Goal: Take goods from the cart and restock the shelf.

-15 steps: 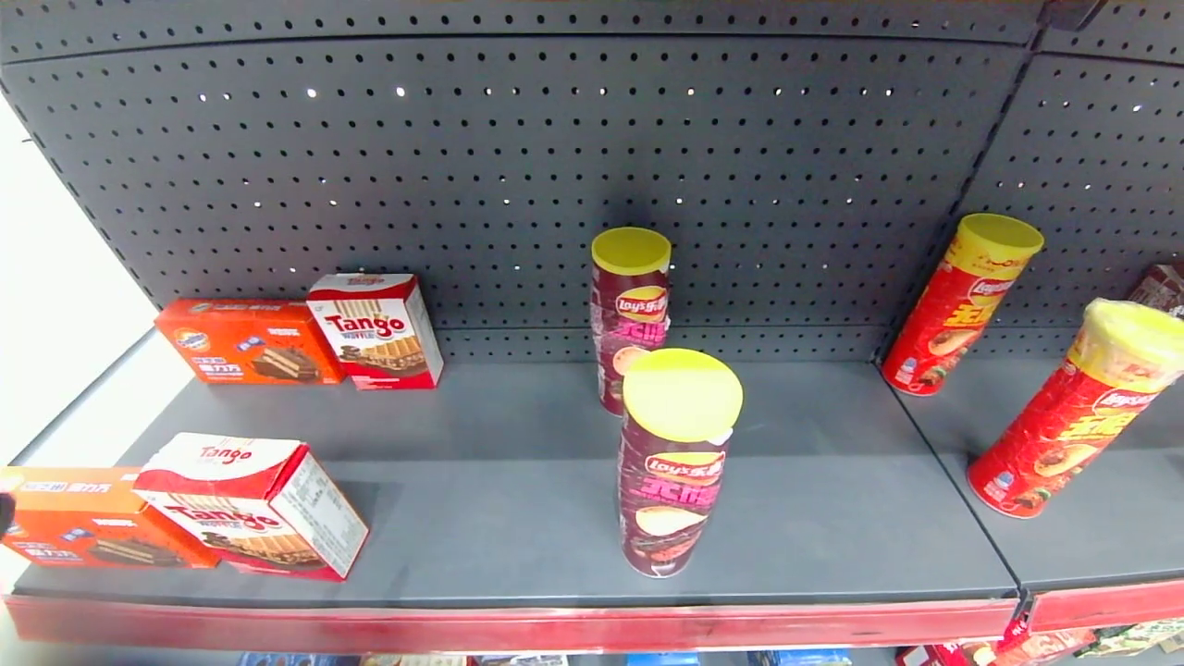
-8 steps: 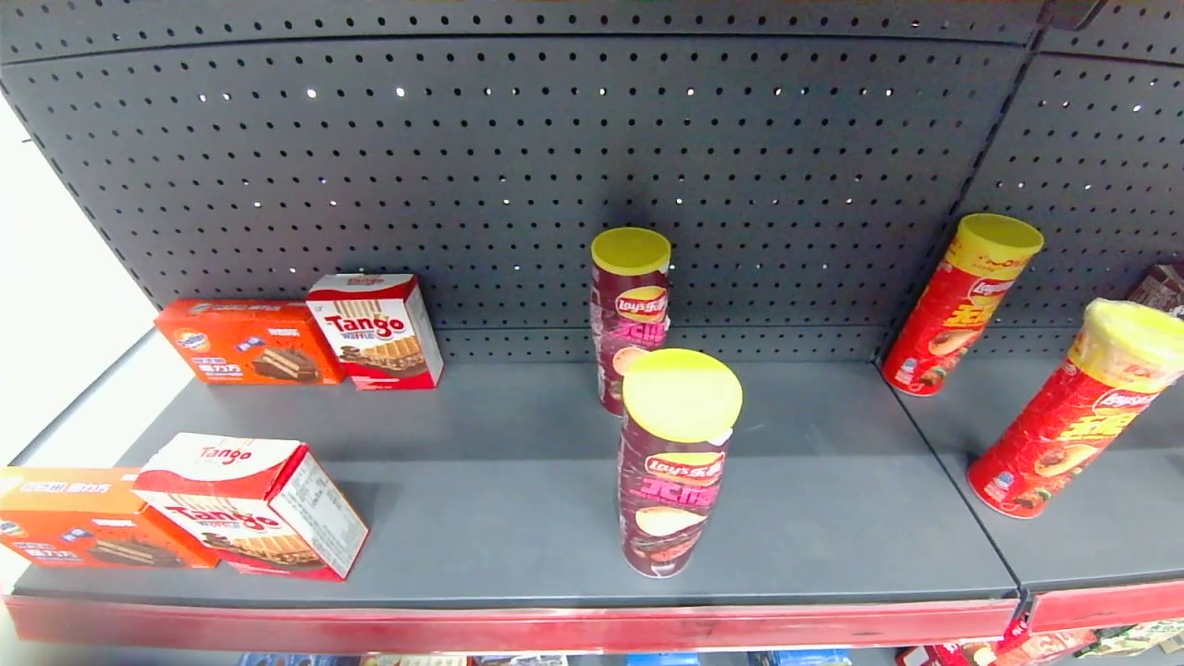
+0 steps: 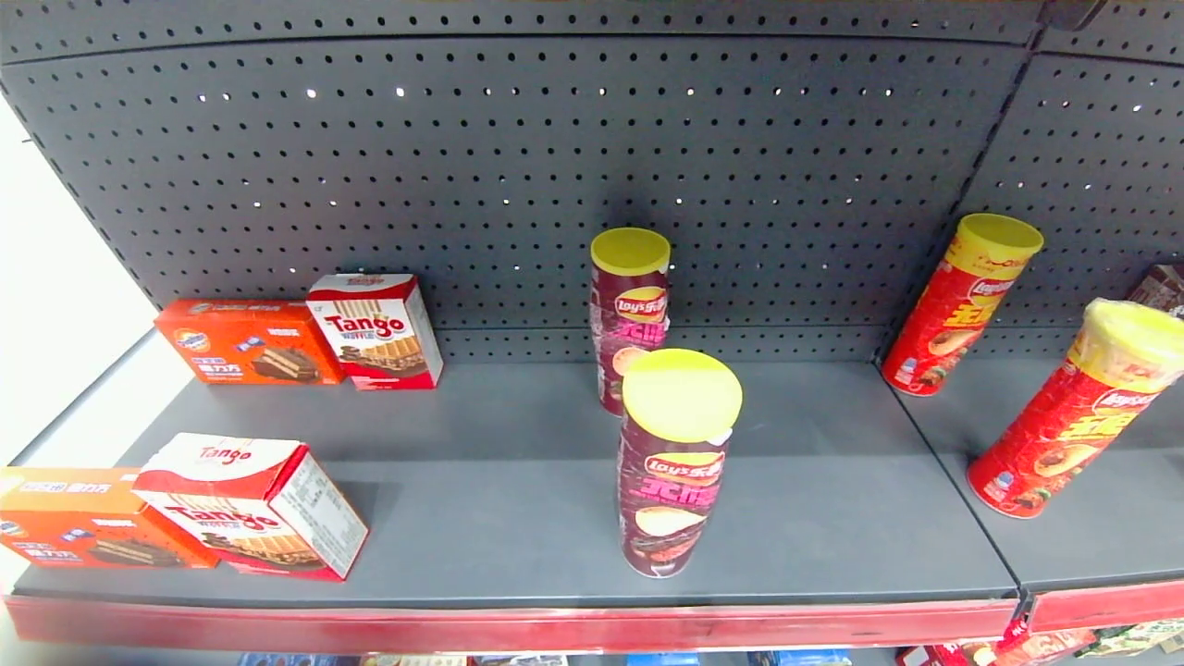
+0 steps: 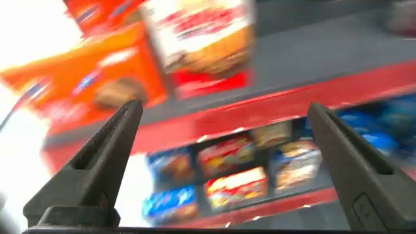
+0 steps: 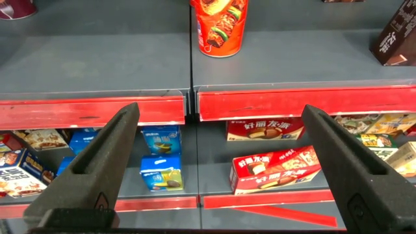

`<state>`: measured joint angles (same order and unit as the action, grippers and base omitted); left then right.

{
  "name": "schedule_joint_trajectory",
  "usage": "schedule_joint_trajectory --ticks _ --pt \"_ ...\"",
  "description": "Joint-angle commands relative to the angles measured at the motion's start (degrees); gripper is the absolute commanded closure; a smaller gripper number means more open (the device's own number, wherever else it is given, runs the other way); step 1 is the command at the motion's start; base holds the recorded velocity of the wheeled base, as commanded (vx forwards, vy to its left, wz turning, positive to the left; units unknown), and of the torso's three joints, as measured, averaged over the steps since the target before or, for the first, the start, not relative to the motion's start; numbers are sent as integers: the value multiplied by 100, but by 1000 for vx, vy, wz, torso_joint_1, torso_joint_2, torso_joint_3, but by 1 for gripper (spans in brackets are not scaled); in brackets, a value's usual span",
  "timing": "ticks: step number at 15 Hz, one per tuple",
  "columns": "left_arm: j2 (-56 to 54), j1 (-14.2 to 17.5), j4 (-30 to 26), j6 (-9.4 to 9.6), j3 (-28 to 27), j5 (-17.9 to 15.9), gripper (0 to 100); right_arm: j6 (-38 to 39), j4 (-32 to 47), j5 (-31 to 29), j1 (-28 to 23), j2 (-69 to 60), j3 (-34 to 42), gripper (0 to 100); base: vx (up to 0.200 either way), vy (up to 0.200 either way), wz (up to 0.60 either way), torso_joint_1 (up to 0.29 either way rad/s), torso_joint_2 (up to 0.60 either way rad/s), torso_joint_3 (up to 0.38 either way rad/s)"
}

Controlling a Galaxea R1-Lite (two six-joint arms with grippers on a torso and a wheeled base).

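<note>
Partly stocked dark grey metal shelf (image 3: 518, 499) with a red front strip, as seen in the head view. At the left of the frame four cartons stand in two rows. At the back an orange rectangular cardboard carton (image 3: 248, 340) touches a red-and-white wafer carton (image 3: 375, 328). At the front edge a second orange carton (image 3: 88, 523) sits beside a second red-and-white carton (image 3: 254, 504). At centre a rear maroon cylindrical crisp can (image 3: 631, 314) and a front maroon can (image 3: 673, 462), both yellow-lidded, stand upright, one behind the other. At the right, on the adjoining section, are a rear red cylindrical crisp can (image 3: 962, 303) and a front red can (image 3: 1073, 421), also with yellow lids. Wide bare stretches of shelf lie between these groups, so the restocking is judged only partly done. The left gripper (image 4: 224, 109) and the right gripper (image 5: 220, 109) both hang before the shelf's front, fingers spread wide with nothing between them. The next item has yet to be fetched from the cart.
</note>
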<state>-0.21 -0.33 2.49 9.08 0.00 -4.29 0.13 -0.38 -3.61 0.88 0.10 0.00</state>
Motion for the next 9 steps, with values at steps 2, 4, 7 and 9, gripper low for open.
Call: schedule_joint_trajectory --ticks 2,4,7,9 --pt "21 -2 -231 -803 0 614 0 4 3 0 0 8 0 0 0 0 0 0 0 0" --pt "21 -11 -249 -618 0 51 0 4 3 0 0 8 0 0 0 0 0 0 0 0" --pt "21 -2 -249 -557 0 34 0 4 -6 0 0 8 0 0 0 0 0 0 0 0" --pt "21 -2 -249 -539 0 25 0 -22 -6 18 0 8 0 0 0 0 0 0 0 0"
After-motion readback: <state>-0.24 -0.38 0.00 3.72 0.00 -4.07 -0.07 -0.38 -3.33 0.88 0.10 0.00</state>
